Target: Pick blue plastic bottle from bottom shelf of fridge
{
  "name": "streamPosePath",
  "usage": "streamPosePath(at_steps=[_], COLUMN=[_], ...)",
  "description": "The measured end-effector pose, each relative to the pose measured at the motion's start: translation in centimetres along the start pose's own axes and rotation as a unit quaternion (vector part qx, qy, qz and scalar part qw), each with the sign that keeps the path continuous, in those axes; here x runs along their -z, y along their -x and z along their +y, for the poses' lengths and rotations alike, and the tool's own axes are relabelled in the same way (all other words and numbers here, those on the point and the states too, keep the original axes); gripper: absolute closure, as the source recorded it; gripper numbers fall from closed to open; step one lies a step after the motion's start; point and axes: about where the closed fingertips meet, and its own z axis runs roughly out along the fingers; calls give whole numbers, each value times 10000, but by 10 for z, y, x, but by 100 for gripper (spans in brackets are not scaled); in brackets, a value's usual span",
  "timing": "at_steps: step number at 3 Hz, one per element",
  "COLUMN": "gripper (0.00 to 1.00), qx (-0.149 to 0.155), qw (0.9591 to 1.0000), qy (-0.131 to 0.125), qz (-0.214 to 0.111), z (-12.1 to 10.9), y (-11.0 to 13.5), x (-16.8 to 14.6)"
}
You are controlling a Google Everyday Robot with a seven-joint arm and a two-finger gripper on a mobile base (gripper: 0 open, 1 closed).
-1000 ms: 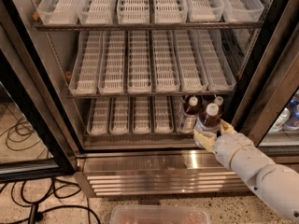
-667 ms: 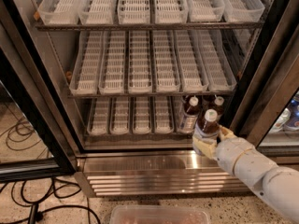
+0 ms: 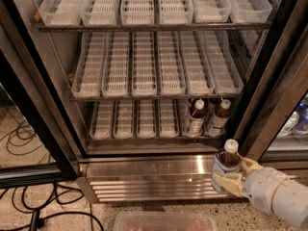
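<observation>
Gripper (image 3: 235,177): low right of the scene, in front of the steel louvred base (image 3: 144,172) of the fridge (image 3: 30,95), with pale fingers (image 3: 222,183) clasped around the blue plastic bottle (image 3: 226,160). Blue plastic bottle: upright in that grasp, white cap on top, dark drink showing above the label. It is outside the fridge, nearer than the bottom shelf (image 3: 130,121) and lower in the view. Bottom shelf: white slotted trays; two similar bottles (image 3: 195,119) stand side by side at its right end. Upper racks (image 3: 144,71): longer white trays. Floor: black cables (image 3: 19,138) at left; clear plastic tub (image 3: 163,221) at the near edge, centre.
</observation>
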Motion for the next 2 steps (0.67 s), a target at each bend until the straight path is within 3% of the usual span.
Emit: streamPosePath(at_steps=[1, 2], gripper=[100, 100], qx=[107, 112], qw=[9979, 9941], qy=[592, 1013], qz=[259, 367], z=[24, 46], y=[-19, -25], x=[21, 24])
